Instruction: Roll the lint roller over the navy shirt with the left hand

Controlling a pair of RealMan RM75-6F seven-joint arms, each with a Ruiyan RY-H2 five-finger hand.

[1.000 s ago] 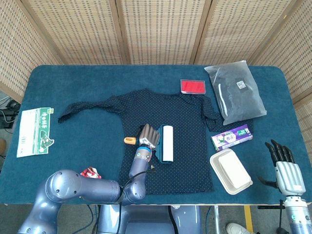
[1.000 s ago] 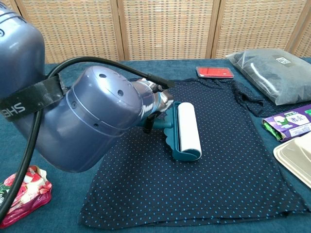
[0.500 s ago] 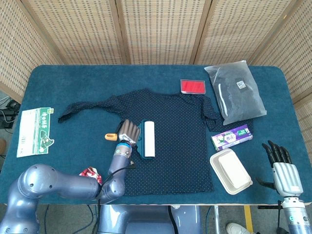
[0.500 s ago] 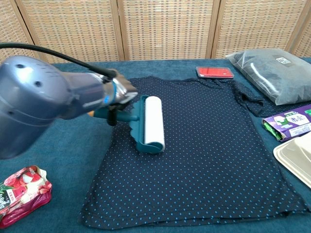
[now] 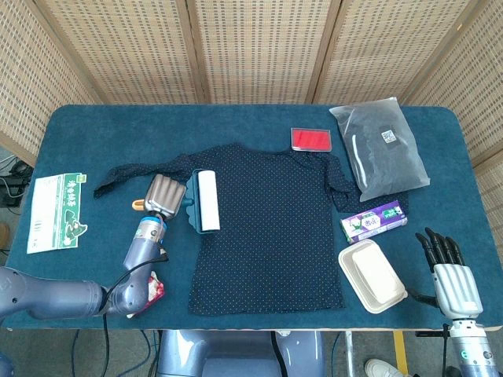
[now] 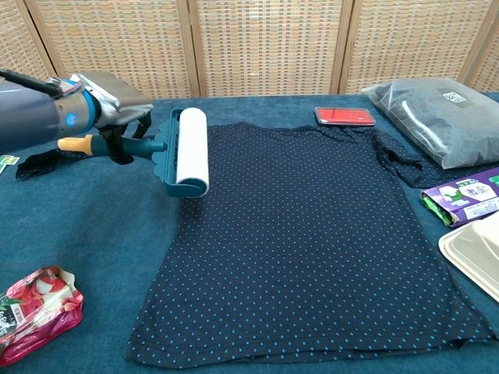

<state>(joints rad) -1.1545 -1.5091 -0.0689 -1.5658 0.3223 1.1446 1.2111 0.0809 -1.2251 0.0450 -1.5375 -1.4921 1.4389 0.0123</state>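
Navy fabric dotted in pale blue fills the middle of the frame: the navy shirt (image 5: 267,220) lies flat, hem nearest the robot, collar toward the far edge, one sleeve stretched out to the upper left. Nearest in the head view, at lower right, the right hand (image 5: 449,271) hangs off the table edge with fingers straight and slightly apart, holding nothing. At lower left of the chest view a red snack packet (image 6: 35,308) lies beside the hem. A white clamshell box (image 5: 372,275) and a purple carton (image 5: 374,221) sit just right of the shirt.

Mid-frame left, the left hand (image 5: 163,196) is wrapped around the teal handle of the lint roller (image 5: 203,200), fingers curled tight over it, an orange end cap poking out behind. The white roll is held above the shirt's left edge near the shoulder, its axis running near to far, probably so a sideways pull turns it across the cloth. Most of the shirt lies to the right of the roll.

Farther back: a red flat case (image 5: 312,140) by the collar, a dark grey bag (image 5: 381,149) at upper right, and a green-and-white paper pack (image 5: 55,210) at far left. The blue tablecloth (image 5: 118,126) covers the table; woven wicker screens (image 5: 251,47) close the room behind.
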